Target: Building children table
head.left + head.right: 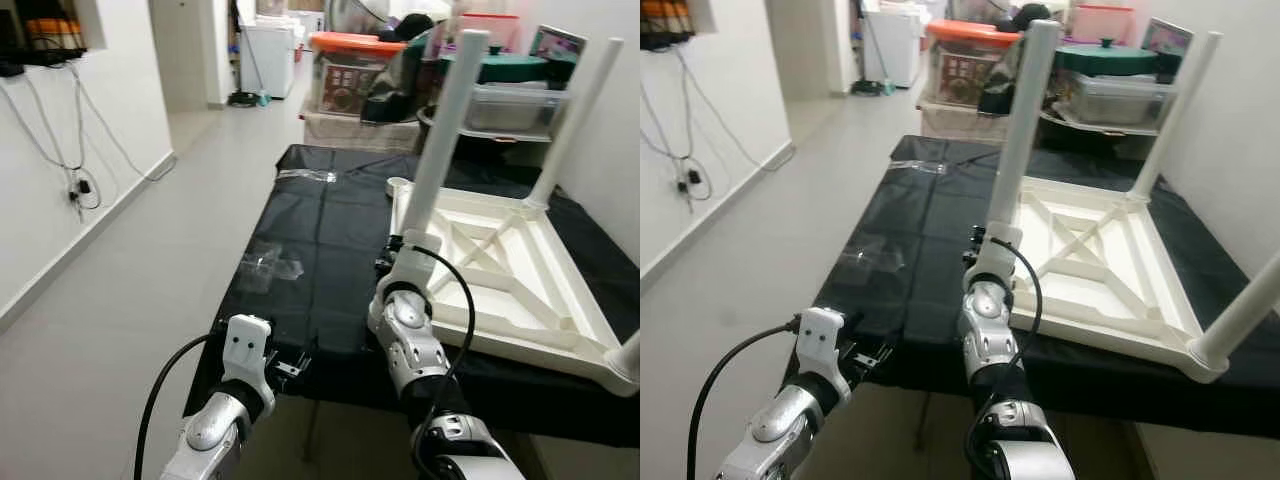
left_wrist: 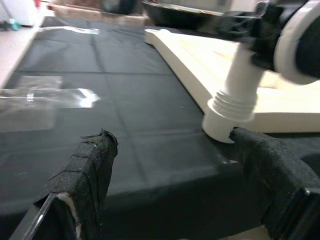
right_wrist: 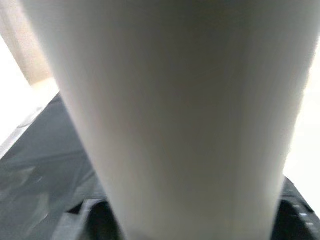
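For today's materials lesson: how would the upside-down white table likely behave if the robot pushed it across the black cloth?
The white table looks like moulded plastic with ribbing, so probably stiff and fairly light. Lying flat on its top, it should slide rather than tip. The black cloth may bunch under it. The right gripper sits at one leg, whose height gives leverage.

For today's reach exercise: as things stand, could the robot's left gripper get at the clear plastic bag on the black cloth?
Probably yes: the left gripper is open at the table's near edge, with bare black cloth up to the plastic bag.

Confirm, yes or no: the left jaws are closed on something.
No; the left gripper hovers open over the black cloth, its jaws holding nothing.
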